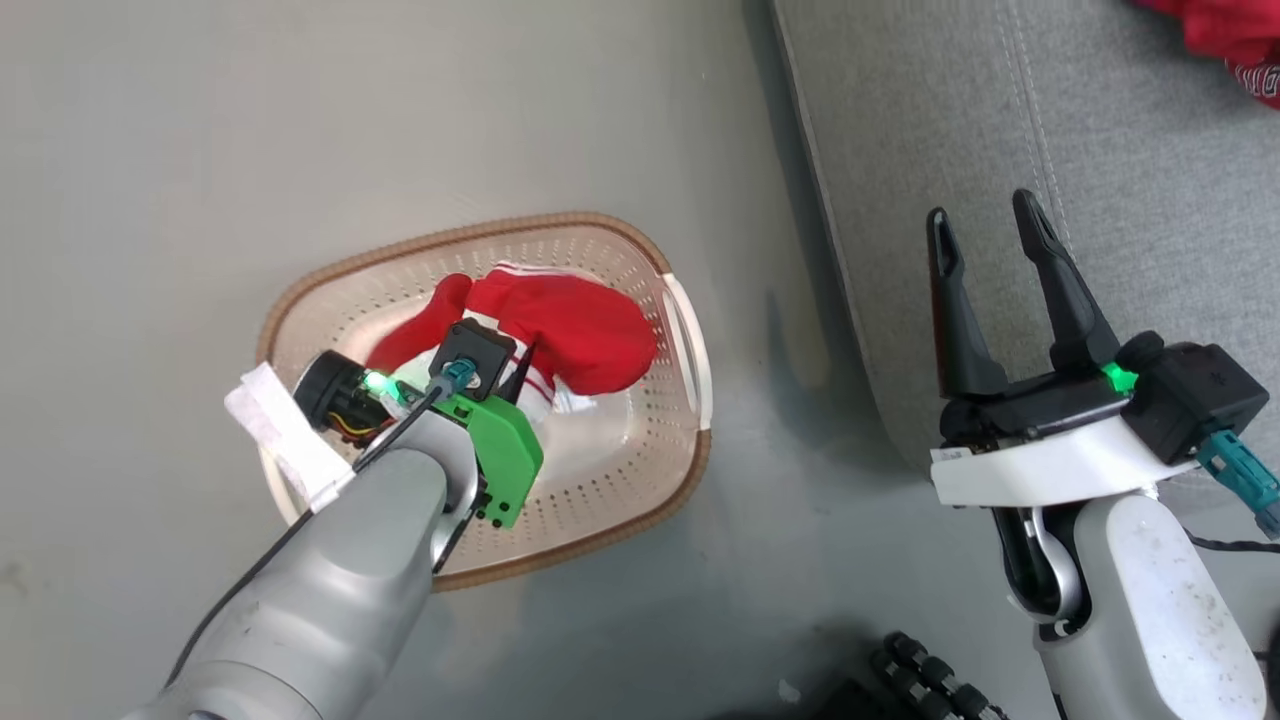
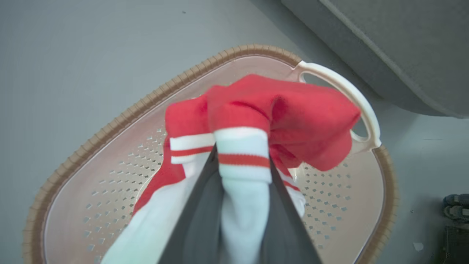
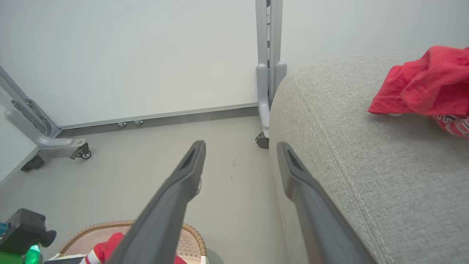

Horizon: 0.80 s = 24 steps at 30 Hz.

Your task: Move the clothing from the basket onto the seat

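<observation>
Two grippers logged. Left gripper reaches down into the basket, fingers pressed on a white, red-striped fold of the striped garment. That fold is squeezed between them. The garment's red bulk bunches just past the fingertips, toward the handle nearest the seat. It sits inside the basket's outline; contact with the bottom can't be told. Basket stands on the grey floor, near the seat's edge but apart from it.

Right gripper is spread wide, holding nothing, poised over the near rim of the seat by the stitched seam.

Farther along the seat lies a crumpled red garment, well apart from that gripper; a red-and-white patterned bit shows at its edge. Beyond the seat's end, a grey wheeled frame stands at a pale wall.
</observation>
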Available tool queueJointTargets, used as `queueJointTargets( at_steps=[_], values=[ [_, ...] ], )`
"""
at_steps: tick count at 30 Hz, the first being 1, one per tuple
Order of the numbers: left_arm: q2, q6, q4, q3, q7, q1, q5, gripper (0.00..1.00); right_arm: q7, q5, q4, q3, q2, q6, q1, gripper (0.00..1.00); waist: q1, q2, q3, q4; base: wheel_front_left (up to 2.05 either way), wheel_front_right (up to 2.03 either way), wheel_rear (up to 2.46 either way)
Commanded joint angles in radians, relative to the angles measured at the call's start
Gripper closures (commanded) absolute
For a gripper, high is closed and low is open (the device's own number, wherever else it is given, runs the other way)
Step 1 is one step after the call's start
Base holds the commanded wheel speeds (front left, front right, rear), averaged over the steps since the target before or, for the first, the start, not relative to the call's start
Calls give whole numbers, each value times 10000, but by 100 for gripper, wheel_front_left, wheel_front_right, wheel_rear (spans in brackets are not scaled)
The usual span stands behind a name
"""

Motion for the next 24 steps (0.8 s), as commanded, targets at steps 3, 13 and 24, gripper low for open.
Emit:
queueJointTargets(
  at_steps=[3,13,24],
  values=[
    [2,223,-493,395,-146,269,-286,100,105,-120,-97,-212,-93,-14,323,0,1,0,-1064,756,0,0,0],
    [739,768,-3903,1862,-163,1174,-159,100,593,-388,-441,-592,-186,-14,1007,0,1,0,-2247,1127,0,0,0],
    [1121,1203,-8162,3628,-163,2908,800,100,1192,-512,-760,-747,-187,-12,1705,0,1,0,-3425,1369,0,0,0]
  ],
)
